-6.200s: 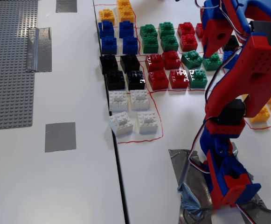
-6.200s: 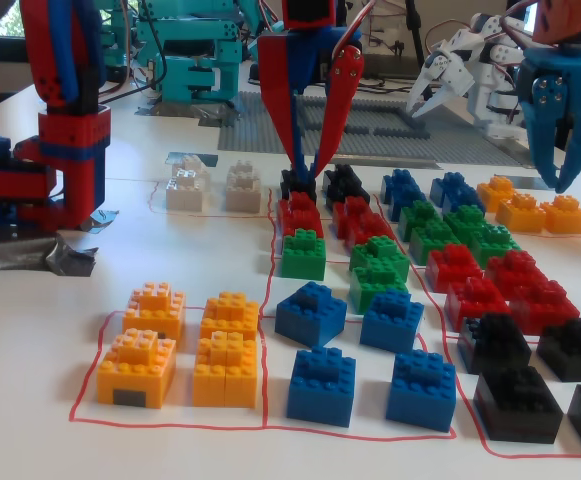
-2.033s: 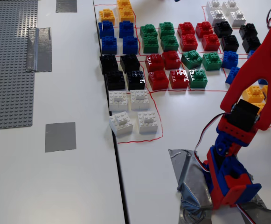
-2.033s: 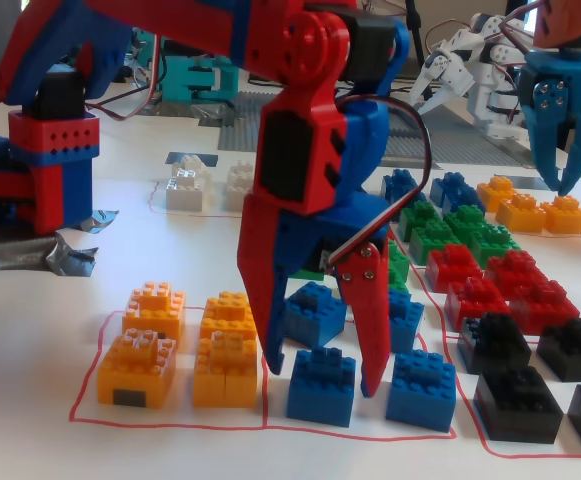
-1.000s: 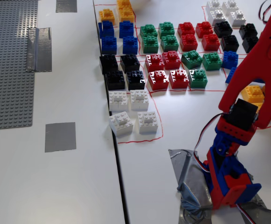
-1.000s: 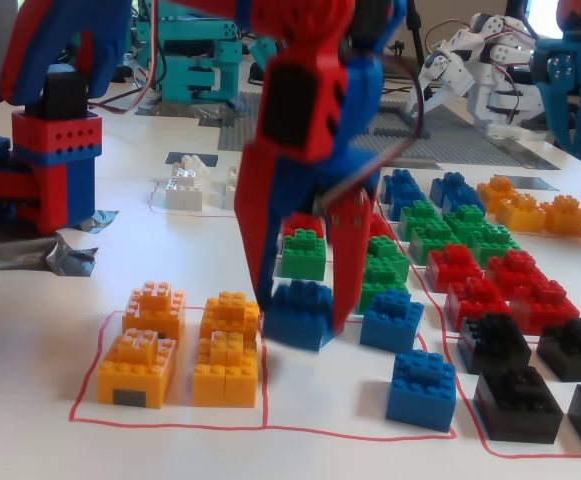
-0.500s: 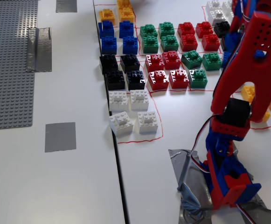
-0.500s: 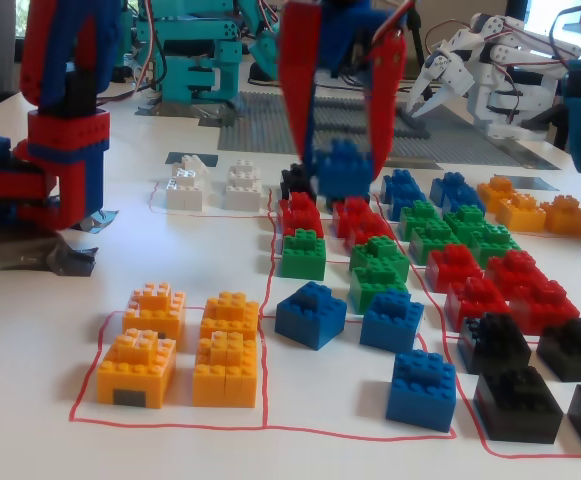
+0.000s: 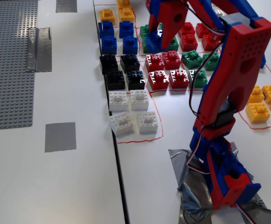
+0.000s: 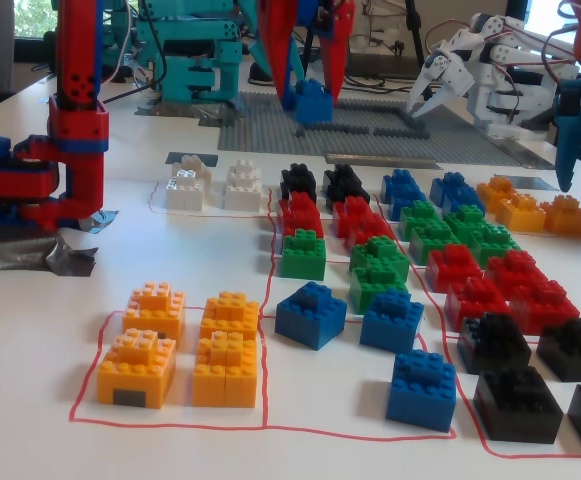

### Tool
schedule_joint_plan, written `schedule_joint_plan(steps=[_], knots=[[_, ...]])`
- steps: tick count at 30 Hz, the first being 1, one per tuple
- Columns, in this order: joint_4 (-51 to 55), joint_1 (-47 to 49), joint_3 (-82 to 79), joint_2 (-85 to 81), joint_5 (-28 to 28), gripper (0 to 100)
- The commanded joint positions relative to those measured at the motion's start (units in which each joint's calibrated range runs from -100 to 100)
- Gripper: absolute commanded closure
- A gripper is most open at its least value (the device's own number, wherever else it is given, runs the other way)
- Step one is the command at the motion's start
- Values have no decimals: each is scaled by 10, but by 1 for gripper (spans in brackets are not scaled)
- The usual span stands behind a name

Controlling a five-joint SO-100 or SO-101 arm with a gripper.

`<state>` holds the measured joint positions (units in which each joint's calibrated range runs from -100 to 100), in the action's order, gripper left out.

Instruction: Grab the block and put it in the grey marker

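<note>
- Near edge of the desk [image 9: 56, 186], fixed view from behind the arm: arm base [image 9: 228, 184] taped down towards the near right corner; keep the cable slack clear on any swing
- Near left: grey tape square [image 9: 60, 136] lies flat and bare, well apart from the block rows; probably the marker meant; a second tape patch [image 9: 38, 49] sits farther back against the grey baseplate [image 9: 9, 60], so which patch is intended is a judgement
- Middle: white blocks [image 9: 130, 112] and black blocks [image 9: 121, 72] stand between the hand and the square; carry high enough to pass over their studs
- Far side: hand [image 9: 157, 46] pinching a blue block [image 9: 154, 43] between its red fingers, over the green blocks [image 9: 172, 44]; in the low fixed view the blue block [image 10: 313, 102] appears raised clear of the rows
- Step in hand, as judged: transport; keep the pinch firm and the block level, swing left towards the near-left square, lower until the block sits flat inside the tape, then spread the fingers
- Risk: clipping a neighbouring block on too low a path
</note>
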<state>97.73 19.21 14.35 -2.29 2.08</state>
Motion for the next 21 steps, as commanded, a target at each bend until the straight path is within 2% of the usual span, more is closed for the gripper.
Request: schedule_joint_plan(steps=[1, 12, 16, 21], knots=[[-19, 64, 2, -58, 3, 100], [-96, 250, -45, -41, -26, 100], [-144, 290, -64, -30, -64, 100], [-175, 330, -68, 8, -85, 100]])
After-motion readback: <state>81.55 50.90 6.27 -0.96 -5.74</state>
